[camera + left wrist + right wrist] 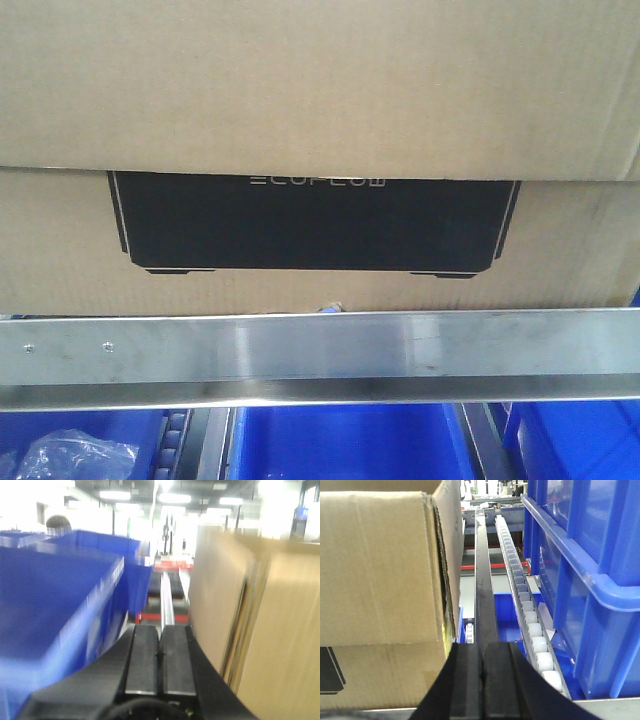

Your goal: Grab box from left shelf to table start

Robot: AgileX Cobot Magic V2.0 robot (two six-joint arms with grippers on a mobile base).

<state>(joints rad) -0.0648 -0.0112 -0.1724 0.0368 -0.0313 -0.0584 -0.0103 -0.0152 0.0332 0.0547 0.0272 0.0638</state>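
Observation:
The brown cardboard box (320, 120) with its black ECOFLOW panel fills the front view, sitting on the left shelf behind the steel front rail (320, 350). In the left wrist view my left gripper (160, 630) is shut and empty, with the box's side (250, 625) close on its right and a blue bin (55, 610) on its left. In the right wrist view my right gripper (482, 647) is shut and empty too, with the box's other side (385, 580) just to its left. The table is out of view.
Blue bins (585, 580) stand right of the right gripper, beside a white roller track (527, 615) and a dark rail (484, 590). Below the steel rail sit more blue bins (345, 445), one holding a clear plastic bag (70, 455).

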